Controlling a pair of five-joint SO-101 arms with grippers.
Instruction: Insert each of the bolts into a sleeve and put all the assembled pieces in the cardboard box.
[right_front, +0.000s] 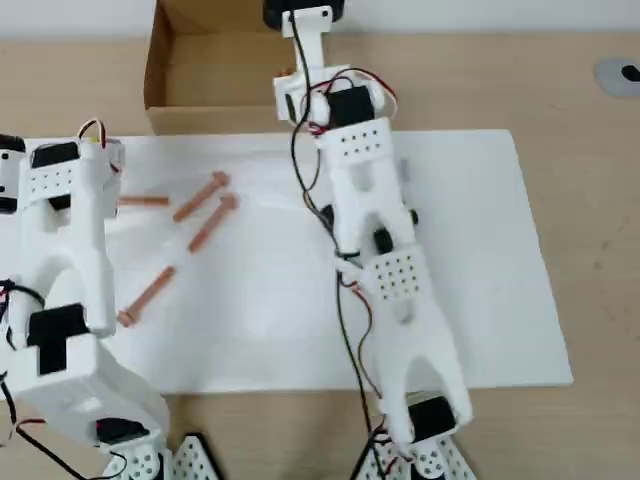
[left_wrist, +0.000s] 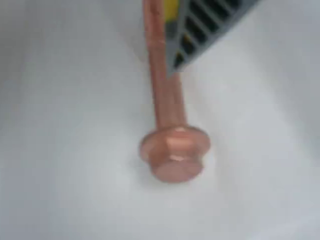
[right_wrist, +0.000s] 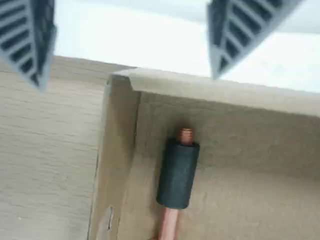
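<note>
Wooden table (right_front: 600, 250) carries a white mat (right_front: 480, 300), with the cardboard box (right_front: 155, 70) at its far edge. Right gripper (right_wrist: 132, 45) hangs over a box corner, fingers (right_wrist: 30, 40) spread wide. One assembled piece, a black sleeve (right_wrist: 177, 172) on a copper bolt (right_wrist: 186, 135), lies below and between them, judged released for delivery. Left gripper (left_wrist: 172, 50) meets a flanged bolt (left_wrist: 170, 125) along its shaft; whether it is clamped cannot be told. Loose bolts (right_front: 200, 197) wait on the mat.

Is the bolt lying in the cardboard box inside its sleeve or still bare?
Inside: the black sleeve wraps the bolt, whose threaded tip pokes out one end; both lie in the box.
</note>
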